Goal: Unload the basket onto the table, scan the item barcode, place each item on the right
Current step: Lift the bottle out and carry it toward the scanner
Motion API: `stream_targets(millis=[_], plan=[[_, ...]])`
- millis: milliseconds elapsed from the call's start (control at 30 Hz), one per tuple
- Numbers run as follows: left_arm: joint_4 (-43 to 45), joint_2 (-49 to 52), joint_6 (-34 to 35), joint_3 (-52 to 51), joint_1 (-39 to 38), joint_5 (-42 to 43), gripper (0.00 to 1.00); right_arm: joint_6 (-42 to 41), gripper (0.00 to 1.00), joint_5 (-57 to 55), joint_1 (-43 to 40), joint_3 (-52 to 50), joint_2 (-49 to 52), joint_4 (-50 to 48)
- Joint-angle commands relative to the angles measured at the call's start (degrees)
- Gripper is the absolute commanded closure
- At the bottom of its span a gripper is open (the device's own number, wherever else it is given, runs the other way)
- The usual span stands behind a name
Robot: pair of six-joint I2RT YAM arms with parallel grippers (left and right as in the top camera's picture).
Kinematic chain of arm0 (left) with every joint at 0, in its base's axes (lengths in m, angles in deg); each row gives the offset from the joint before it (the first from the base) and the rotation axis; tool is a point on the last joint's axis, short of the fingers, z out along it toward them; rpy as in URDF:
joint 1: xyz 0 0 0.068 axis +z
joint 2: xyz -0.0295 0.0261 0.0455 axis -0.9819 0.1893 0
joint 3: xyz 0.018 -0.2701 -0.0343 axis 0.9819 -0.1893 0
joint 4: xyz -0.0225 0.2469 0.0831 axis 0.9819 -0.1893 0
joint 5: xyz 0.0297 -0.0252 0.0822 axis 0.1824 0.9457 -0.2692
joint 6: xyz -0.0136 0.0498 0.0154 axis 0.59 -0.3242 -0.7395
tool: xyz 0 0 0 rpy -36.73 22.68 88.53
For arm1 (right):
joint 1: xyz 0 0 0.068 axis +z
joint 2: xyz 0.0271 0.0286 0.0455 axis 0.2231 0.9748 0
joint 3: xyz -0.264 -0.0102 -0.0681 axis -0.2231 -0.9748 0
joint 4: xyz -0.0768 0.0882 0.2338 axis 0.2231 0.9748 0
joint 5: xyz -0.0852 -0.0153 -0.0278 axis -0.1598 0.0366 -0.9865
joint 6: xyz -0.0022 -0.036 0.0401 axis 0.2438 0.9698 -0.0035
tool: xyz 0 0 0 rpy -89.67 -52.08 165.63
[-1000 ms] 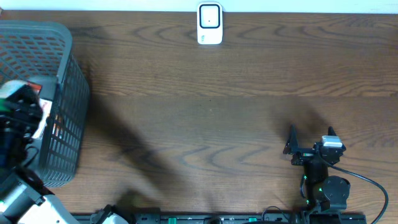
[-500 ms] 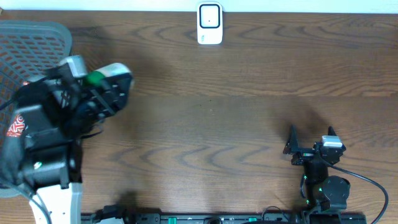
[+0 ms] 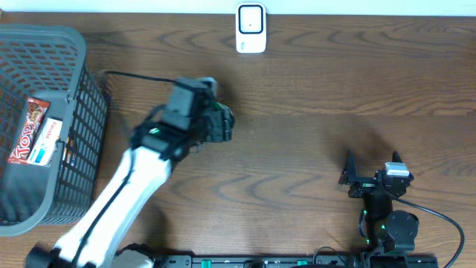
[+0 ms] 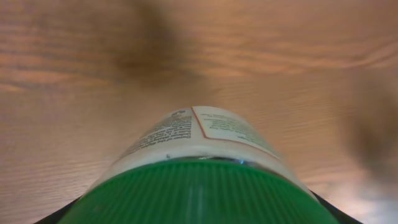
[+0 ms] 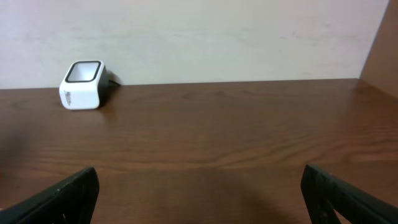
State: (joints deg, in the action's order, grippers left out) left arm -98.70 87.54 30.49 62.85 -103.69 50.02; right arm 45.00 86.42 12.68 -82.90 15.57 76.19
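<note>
Jaws, left gripper (image 3: 222, 123): pinched on the task item, a white-labelled bottle with a green ribbed cap (image 4: 199, 140). In the wrist view the cap fills the lower frame and the printed label points away over the table; dark jaw edges show at both lower corners.

Left arm (image 3: 126, 190): white link rising from the near left edge, slanting up and right to a black wrist, reaching over the left-centre of the brown wood-grain table (image 3: 320, 89). Bottle held above the bare wood; it does not touch the surface.

Jaws, right gripper (image 3: 372, 161): spread wide, nothing between them. Right arm folded low at the near right edge, well apart from the bottle.

White box-shaped barcode scanner with a dark window (image 3: 251, 28): upright at the far edge, centre, well apart from the bottle; open wood between them.

Grey plastic mesh basket (image 3: 83, 126): far left, beside the left arm. Inside: a red-brown snack wrapper (image 3: 28, 125) and a white-and-blue packet (image 3: 47, 143), lying side by side.
</note>
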Motion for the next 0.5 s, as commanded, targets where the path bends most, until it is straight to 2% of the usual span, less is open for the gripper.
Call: stream_targets(millis=[0,200,400,467], plan=[[0.8,6.2,-1.3,0.0,-1.2,-9.5,0.3,0.3,0.01,-0.3,-0.1,-0.1,-0.2,0.2],[0.9,14.0,0.3,0.0,0.3,-13.0,0.31,0.3,0.01,-0.3,-0.1,-0.1,-0.2,0.2],[0.9,15.9,0.6,0.0,0.6,-11.9,0.31,0.3,0.01,-0.3,-0.1,-0.1,-0.2,0.2],[0.8,16.0,-1.2,0.0,0.3,-9.8,0.3,0.3,0.01,-0.3,-0.1,-0.1,-0.2,0.2]])
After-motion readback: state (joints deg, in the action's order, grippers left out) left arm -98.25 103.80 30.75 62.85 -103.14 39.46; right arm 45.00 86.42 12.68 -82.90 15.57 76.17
